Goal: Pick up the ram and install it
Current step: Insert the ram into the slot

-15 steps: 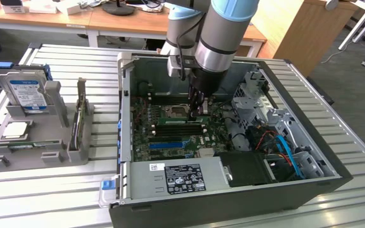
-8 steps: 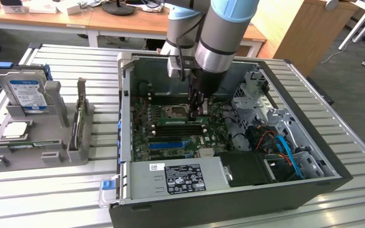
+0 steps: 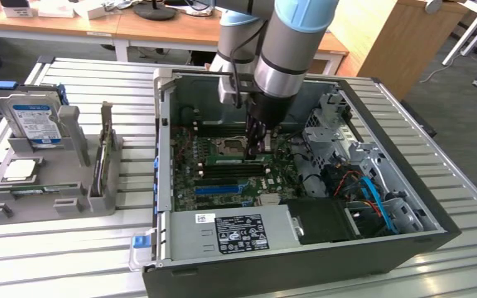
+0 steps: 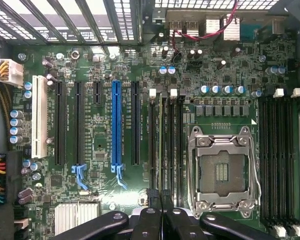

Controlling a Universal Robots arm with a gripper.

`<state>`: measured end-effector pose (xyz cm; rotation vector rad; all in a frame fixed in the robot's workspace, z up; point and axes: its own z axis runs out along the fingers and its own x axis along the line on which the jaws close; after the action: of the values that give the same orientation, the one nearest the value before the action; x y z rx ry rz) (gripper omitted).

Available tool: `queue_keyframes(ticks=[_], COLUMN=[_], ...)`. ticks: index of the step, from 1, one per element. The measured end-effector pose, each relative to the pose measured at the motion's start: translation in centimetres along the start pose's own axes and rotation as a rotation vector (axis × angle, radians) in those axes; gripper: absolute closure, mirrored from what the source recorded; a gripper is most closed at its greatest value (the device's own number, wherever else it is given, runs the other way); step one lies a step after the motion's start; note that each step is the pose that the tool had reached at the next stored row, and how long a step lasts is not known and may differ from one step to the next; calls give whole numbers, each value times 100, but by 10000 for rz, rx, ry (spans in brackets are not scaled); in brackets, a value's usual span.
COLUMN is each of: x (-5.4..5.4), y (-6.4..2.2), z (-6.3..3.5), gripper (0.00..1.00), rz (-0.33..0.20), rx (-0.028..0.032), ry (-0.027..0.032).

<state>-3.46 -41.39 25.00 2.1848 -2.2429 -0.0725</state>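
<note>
- My gripper (image 4: 161, 200) is down inside the computer case (image 3: 437, 214), over the memory slots on the motherboard (image 4: 97, 150).
- Fingers (image 4: 149, 222) are pressed close together, pinching the ram (image 4: 162, 145) by its thin top edge.
- I see the ram edge-on in the wrist view. It stands upright in line with one of the black memory slots. I cannot tell whether it is fully seated.
- That slot group lies between the empty processor socket (image 4: 217, 172) and the blue slot (image 4: 116, 127). A white slot (image 4: 39, 115) sits well beyond the blue one.
- In the exterior view the arm (image 3: 292, 43) comes down from 12 o'clock into the middle of the case.
- The power supply (image 3: 230, 233) with its black label is at 6 o'clock from the gripper.
- The blue cable (image 3: 372, 192) is at 4 o'clock, near the drive bays.
- The case lies open side up on a slatted metal table (image 3: 56, 264).
- The gray holder (image 3: 72, 205) is at 9 o'clock from the case, just beside it.
- The hard drive (image 3: 35, 121) stands upright at the holder's 12 o'clock end.
- The square silver chip (image 3: 22, 169) lies flat at 6 o'clock from the drive.
- A thin strip (image 3: 104, 149) stands on edge in the holder's slot nearest the case. I cannot tell what it is.
- Wooden desks (image 3: 164, 31) are at 12 o'clock, behind the table.
</note>
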Motion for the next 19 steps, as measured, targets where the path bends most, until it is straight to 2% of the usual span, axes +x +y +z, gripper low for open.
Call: queue_keyframes(ticks=[19], x=[2], y=[-1], z=[45], gripper=[88], rz=[0], rx=[-1], ry=[3])
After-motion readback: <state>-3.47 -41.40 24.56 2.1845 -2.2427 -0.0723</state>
